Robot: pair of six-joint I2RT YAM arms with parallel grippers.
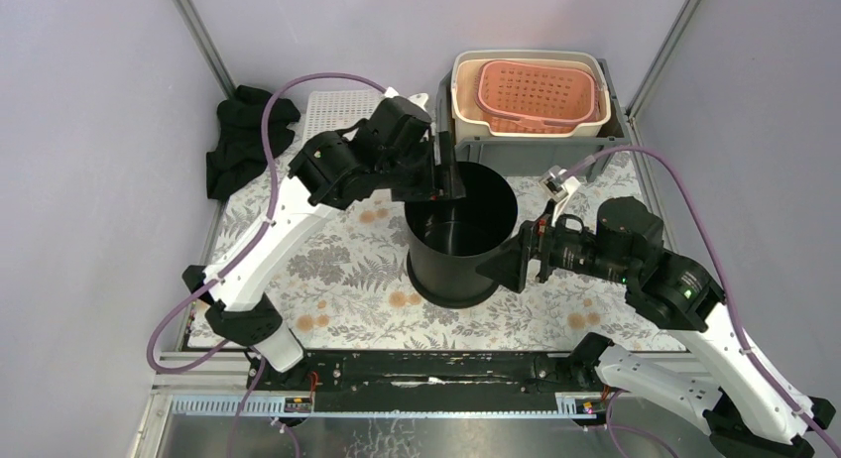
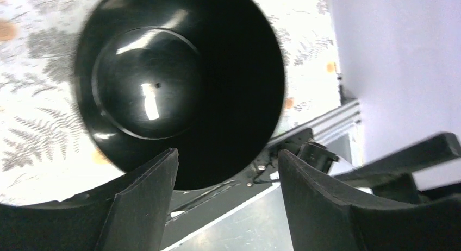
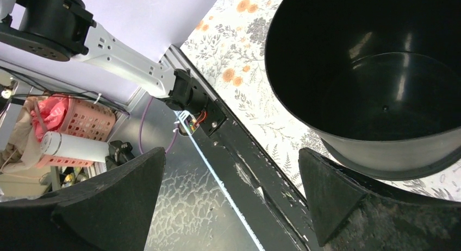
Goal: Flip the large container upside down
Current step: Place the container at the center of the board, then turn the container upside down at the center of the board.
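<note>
**Ana:** Closest to the lens runs the black base rail (image 1: 426, 364), with both arms bolted to it. What's beyond?

**Ben:** From the left: the left gripper (image 2: 227, 158) hangs at the far-left rim of the large black container (image 1: 461, 235), fingers parted and clamping nothing I can see.

**Ana:** And the container itself?

**Ben:** It stands mid-table on the floral cover (image 1: 327, 270), upright with its mouth up and its long axis vertical. It is not yet turned.

**Ana:** Right side?

**Ben:** The right gripper (image 3: 232, 153) is spread wide and empty, just beside the near-right wall and about as high as the left one. The container lies between the two claws. I judge the left, at the rim, better placed to tip it.
</note>
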